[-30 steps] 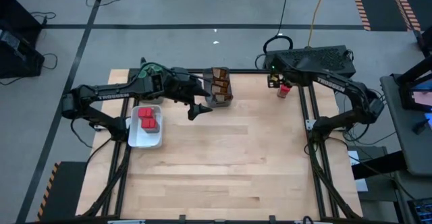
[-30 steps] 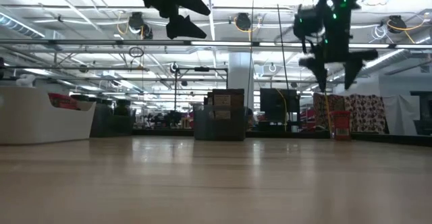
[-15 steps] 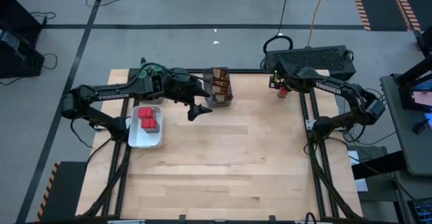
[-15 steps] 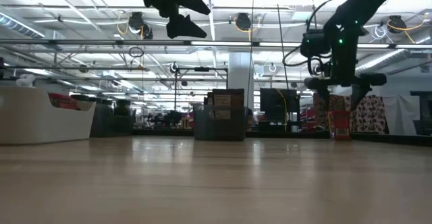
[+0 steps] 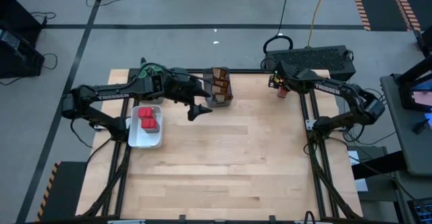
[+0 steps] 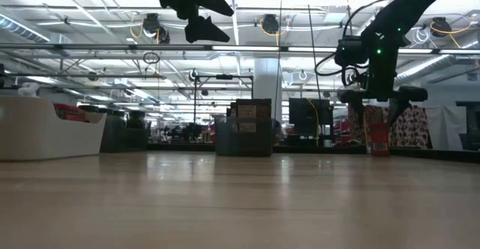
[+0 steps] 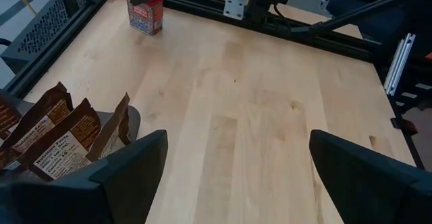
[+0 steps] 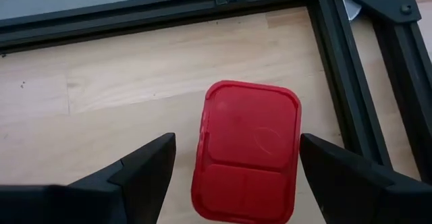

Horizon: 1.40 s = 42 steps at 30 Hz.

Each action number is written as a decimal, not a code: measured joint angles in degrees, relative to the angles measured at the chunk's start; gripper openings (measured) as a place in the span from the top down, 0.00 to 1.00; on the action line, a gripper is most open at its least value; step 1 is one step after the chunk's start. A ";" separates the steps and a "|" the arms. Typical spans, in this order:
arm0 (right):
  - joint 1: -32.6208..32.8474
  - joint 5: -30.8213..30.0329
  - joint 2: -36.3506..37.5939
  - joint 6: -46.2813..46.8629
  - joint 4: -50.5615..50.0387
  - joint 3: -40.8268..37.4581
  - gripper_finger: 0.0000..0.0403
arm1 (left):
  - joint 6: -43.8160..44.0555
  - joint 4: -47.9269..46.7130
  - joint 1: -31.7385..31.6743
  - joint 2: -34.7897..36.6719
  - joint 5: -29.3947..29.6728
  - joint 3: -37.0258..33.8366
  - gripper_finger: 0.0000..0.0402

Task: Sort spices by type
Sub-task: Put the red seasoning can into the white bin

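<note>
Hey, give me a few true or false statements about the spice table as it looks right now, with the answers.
1. The white tray holds red containers. True.
2. The right gripper is shut on the red container. False: its fingers stand open on either side of it.
3. The brown packets stand in a dark bin. True.
4. The left gripper holds a packet. False: it is open and empty.
</note>
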State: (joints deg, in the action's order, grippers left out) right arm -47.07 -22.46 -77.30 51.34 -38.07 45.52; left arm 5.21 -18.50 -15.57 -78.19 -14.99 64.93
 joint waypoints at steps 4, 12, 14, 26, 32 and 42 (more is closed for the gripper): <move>-0.26 0.03 -1.49 -1.97 -0.02 0.00 0.29 | 0.04 0.00 0.00 0.00 0.01 0.00 0.09; 0.05 1.42 -3.80 -4.74 0.06 0.00 0.47 | 0.35 -0.02 0.00 0.00 0.01 0.00 0.09; 0.32 2.55 -3.63 -6.31 0.20 0.00 0.52 | 0.38 -0.17 0.00 0.00 0.01 0.00 0.09; 15.64 15.76 1.76 -5.67 -0.50 0.00 0.50 | 0.49 0.06 0.00 0.00 0.05 0.00 0.09; 29.92 20.46 2.19 -2.63 3.39 0.00 0.51 | 0.48 0.44 -0.17 0.00 0.23 0.00 0.09; 44.92 16.92 2.19 -17.72 18.68 0.00 0.50 | 0.48 4.68 -0.15 0.00 0.45 -0.02 0.09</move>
State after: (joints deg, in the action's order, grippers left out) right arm -2.15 -5.54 -75.11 33.62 -19.39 45.52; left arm 5.69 -13.82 -15.73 -78.19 -14.55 64.90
